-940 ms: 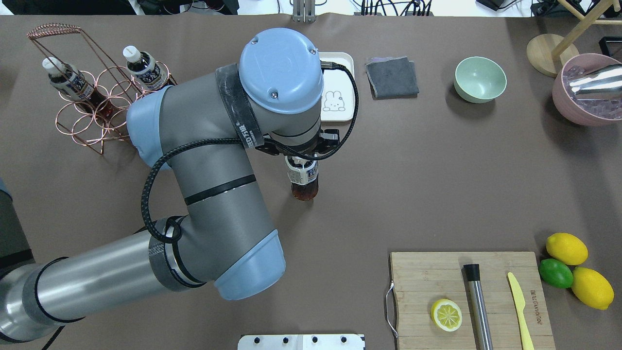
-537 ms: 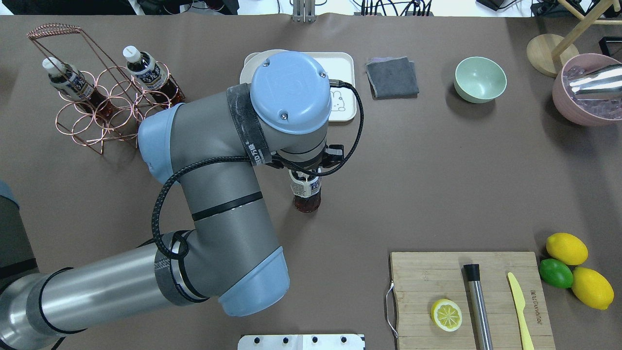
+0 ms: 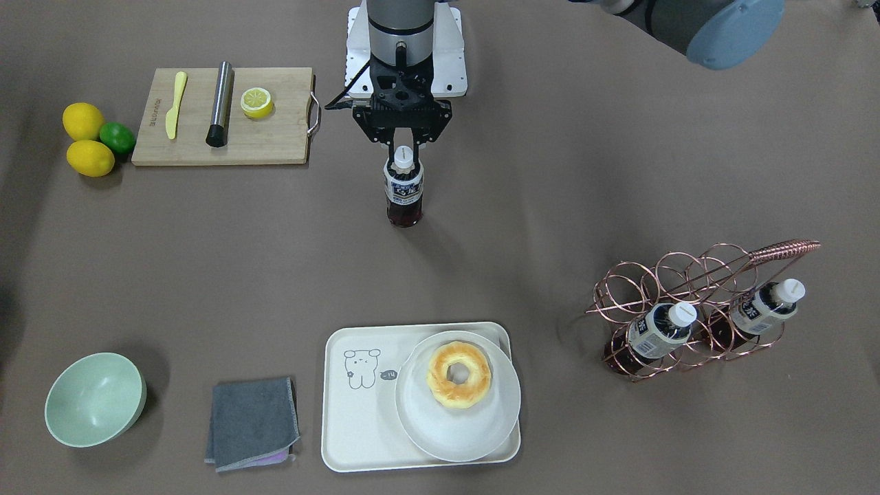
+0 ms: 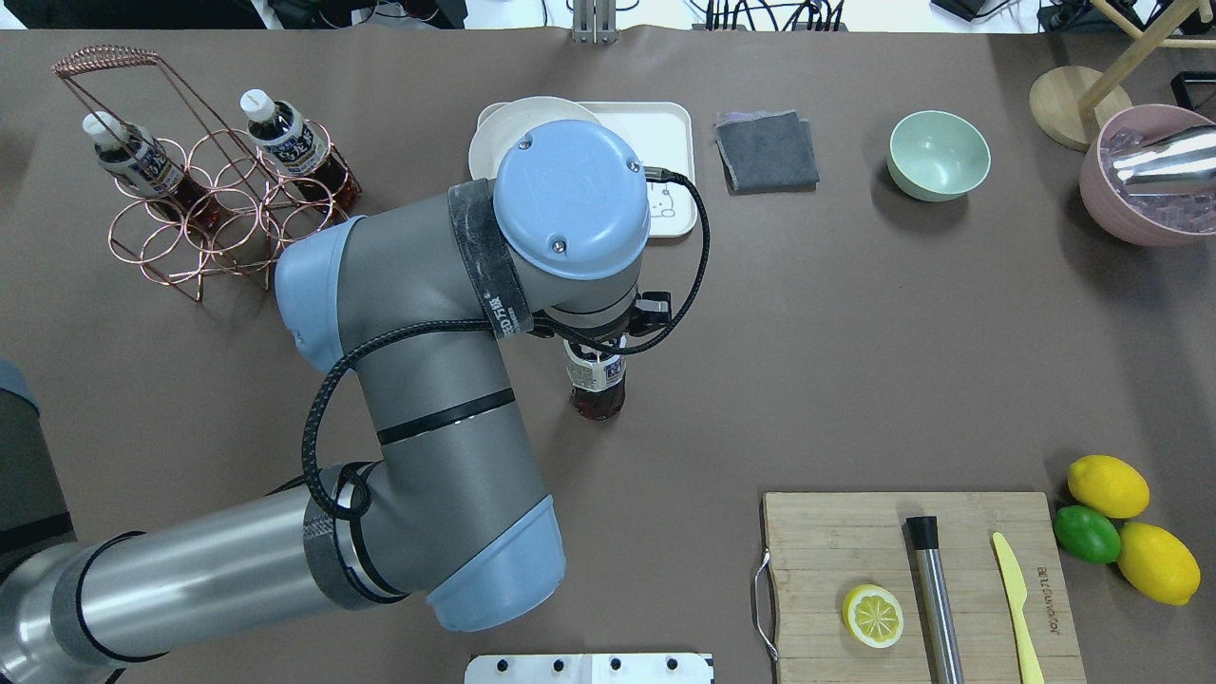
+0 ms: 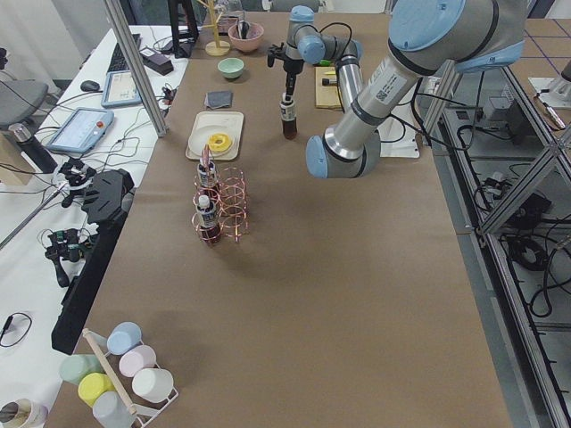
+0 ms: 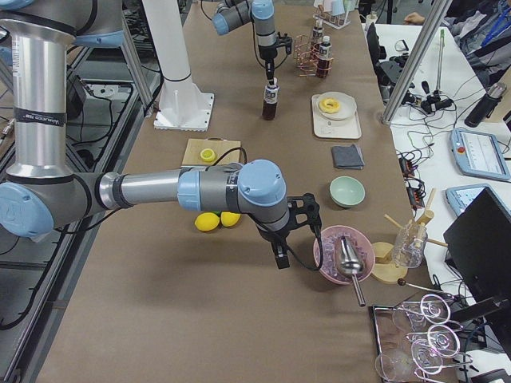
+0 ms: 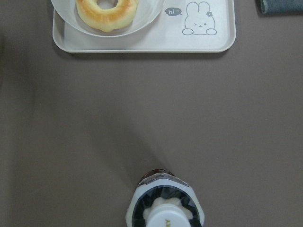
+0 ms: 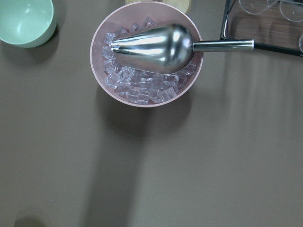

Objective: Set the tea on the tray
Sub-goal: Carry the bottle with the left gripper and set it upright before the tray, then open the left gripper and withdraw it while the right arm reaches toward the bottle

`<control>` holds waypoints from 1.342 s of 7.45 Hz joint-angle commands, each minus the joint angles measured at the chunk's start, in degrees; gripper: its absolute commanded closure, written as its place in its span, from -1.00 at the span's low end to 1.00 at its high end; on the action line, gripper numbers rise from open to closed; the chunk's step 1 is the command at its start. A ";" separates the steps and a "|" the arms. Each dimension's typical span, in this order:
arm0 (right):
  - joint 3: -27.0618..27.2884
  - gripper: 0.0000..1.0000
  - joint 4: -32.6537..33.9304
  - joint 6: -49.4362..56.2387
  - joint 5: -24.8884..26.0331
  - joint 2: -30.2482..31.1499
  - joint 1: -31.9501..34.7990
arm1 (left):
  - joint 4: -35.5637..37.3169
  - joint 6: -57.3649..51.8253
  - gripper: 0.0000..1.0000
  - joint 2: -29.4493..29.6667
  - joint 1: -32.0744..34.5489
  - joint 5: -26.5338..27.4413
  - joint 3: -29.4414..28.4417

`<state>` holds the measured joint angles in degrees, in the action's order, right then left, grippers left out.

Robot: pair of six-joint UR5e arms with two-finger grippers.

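My left gripper [image 3: 403, 154] is shut on the white cap of a tea bottle [image 3: 403, 194], holding it upright mid-table, at or just above the surface. In the overhead view the wrist hides the fingers and only the bottle [image 4: 597, 388] shows. The left wrist view has the bottle [image 7: 165, 210] at the bottom and the cream tray [image 7: 142, 45] well beyond it. The tray [image 3: 357, 412] carries a round plate [image 3: 457, 423] with a doughnut [image 3: 458, 375]. My right gripper [image 6: 279, 257] hangs beside the ice bowl; I cannot tell whether it is open.
A copper wire rack [image 3: 687, 275] holds two more tea bottles [image 3: 660, 331]. A grey cloth [image 3: 252, 423] and a green bowl [image 3: 95, 399] lie beside the tray. There is also a cutting board [image 3: 275, 141], lemons with a lime [image 3: 89, 141], and a pink ice bowl with a scoop [image 8: 147, 54].
My left arm has carried the tea bottle toward the robot's side, away from the tray, uncovering more of the tray and plate. It moved little in the last half second.
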<state>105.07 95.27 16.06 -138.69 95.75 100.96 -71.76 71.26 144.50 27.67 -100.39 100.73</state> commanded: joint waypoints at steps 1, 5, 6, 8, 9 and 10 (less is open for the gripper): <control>0.31 -1.00 -0.08 -0.59 0.00 -0.56 -0.06 | 0.04 0.10 -0.73 -0.28 -0.77 1.34 0.16; 10.74 -1.00 0.09 -27.59 -0.44 -4.16 -13.03 | 0.04 -1.47 -0.87 -7.89 5.42 -4.68 10.42; 12.08 -1.00 0.18 -34.45 -0.61 -6.61 -16.12 | -0.05 -7.05 -0.88 -12.36 8.60 -8.38 14.19; 19.00 -0.99 0.18 -55.92 0.08 -10.99 -27.60 | -0.14 -18.48 -0.85 -18.45 16.50 -13.75 16.25; 20.34 -0.98 0.18 -67.10 2.18 -16.51 -35.40 | -0.22 -25.84 -0.85 -21.60 21.24 -17.78 16.60; 20.61 -0.98 0.27 -76.18 8.90 -21.61 -44.71 | -0.14 -33.91 -0.86 -24.50 27.03 -22.87 15.99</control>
<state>123.83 95.45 -42.59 -137.44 82.59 70.77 -71.92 50.11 125.10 45.79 -115.58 116.88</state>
